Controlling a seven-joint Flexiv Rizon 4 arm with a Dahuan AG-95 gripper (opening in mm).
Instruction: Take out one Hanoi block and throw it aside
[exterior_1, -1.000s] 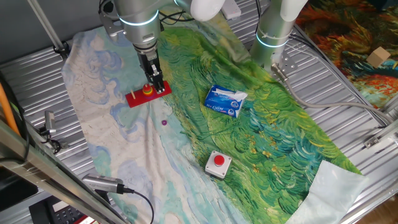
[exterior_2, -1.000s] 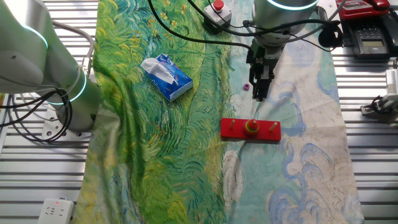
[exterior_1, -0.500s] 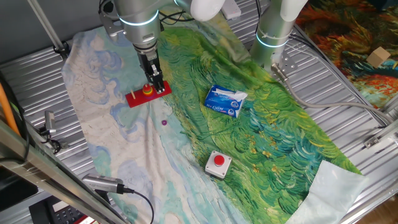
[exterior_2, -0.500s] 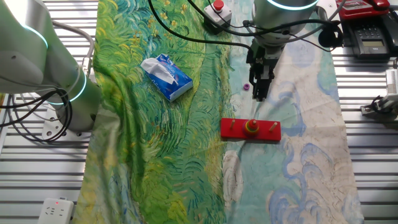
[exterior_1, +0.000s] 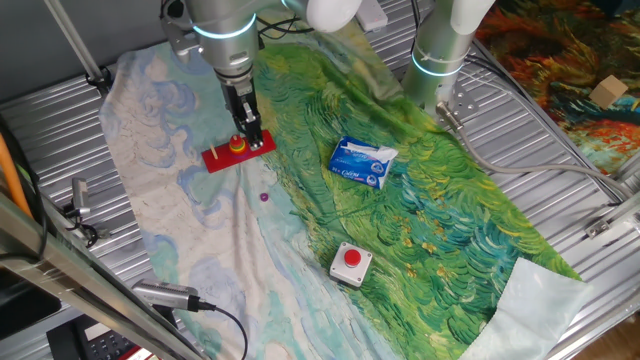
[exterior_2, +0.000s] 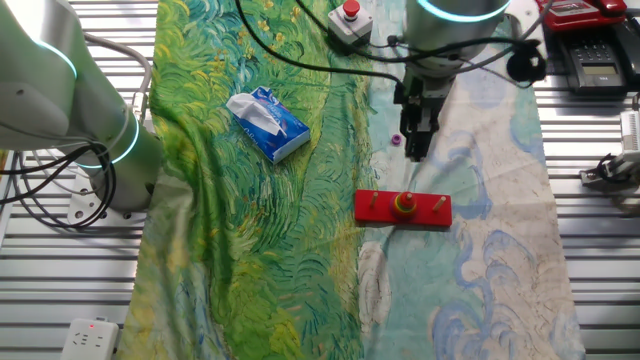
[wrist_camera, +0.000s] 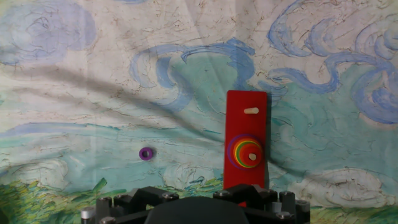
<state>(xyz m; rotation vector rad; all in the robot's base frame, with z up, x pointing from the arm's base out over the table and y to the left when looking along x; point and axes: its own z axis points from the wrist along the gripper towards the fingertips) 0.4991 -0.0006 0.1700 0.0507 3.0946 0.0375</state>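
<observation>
Centrally, the Hanoi block (wrist_camera: 247, 151), a small red round disc, tops a rainbow stack of rings on the middle peg of the red rectangular base board (exterior_2: 403, 209). Hand (exterior_2: 416, 152) hangs above the painted, creased cloth (exterior_2: 300, 220) near the board; whether it is spread cannot be told. A purple ring (wrist_camera: 146, 154) lies beside the board. No writing is legible.

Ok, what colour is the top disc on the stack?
Red, the Hanoi block topping a rainbow stack on the red base board; hand view shows it best.
</observation>
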